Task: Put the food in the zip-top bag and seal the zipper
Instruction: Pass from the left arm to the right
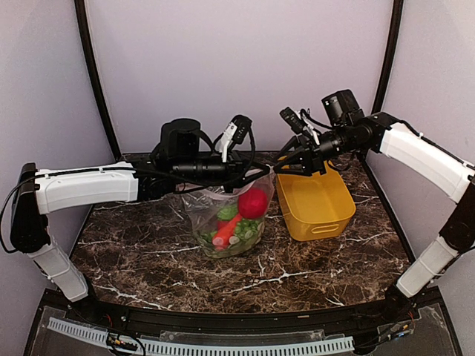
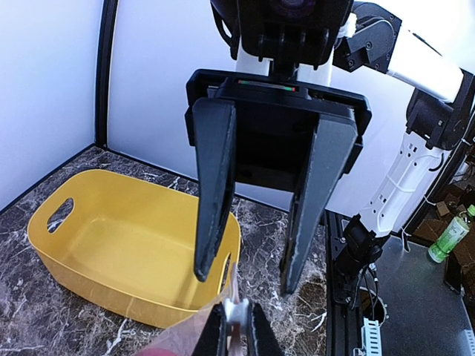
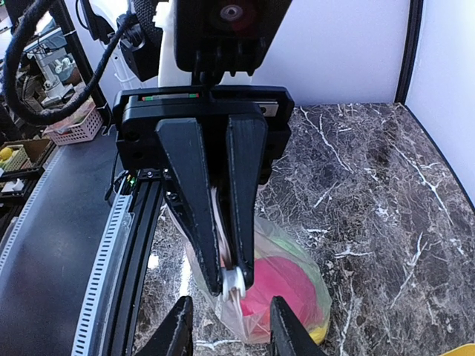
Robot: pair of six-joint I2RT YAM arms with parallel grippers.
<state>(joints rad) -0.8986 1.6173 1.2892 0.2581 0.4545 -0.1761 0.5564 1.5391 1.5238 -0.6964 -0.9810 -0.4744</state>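
Hanging from left hand (image 3: 231, 284); bag (image 3: 291, 259)

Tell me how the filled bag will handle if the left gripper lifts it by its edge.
The zip-top bag will probably sag and swing: its film looks crinkled and is held only where the left gripper pinches its rim. The food piled at the bottom likely makes it bottom-heavy, so a push may slump it sideways.
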